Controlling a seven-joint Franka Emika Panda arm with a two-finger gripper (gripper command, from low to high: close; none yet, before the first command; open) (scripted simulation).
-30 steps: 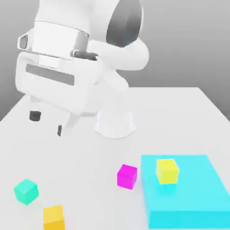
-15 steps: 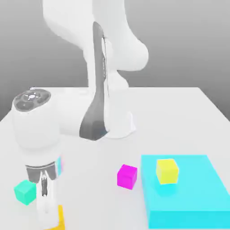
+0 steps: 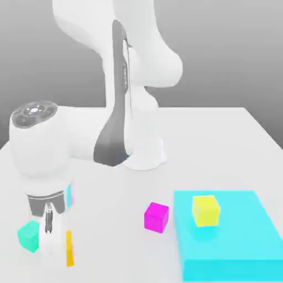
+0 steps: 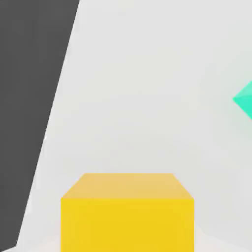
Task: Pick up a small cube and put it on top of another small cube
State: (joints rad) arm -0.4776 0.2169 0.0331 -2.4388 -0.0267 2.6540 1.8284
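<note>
The small cube (image 3: 69,249) is orange-yellow and shows as a narrow strip beside my white hand at the exterior view's lower left. My gripper (image 3: 59,255) points straight down and is shut on it, the cube sitting a little above the white table (image 3: 110,243). The hand view looks onto the same small cube (image 4: 127,211) from very close. Just to the exterior view's left of my hand sits a teal cube (image 3: 27,236), whose corner (image 4: 244,101) also appears in the hand view.
A magenta cube (image 3: 156,216) lies on the table near the middle. A lemon-yellow cube (image 3: 205,210) rests on a flat cyan block (image 3: 232,251) at the exterior view's lower right. The arm's round base (image 3: 142,153) stands behind.
The arm swung down from the back to the orange-yellow cube. Since half a second ago the jaws have shut on it and the cube sits higher than before.
</note>
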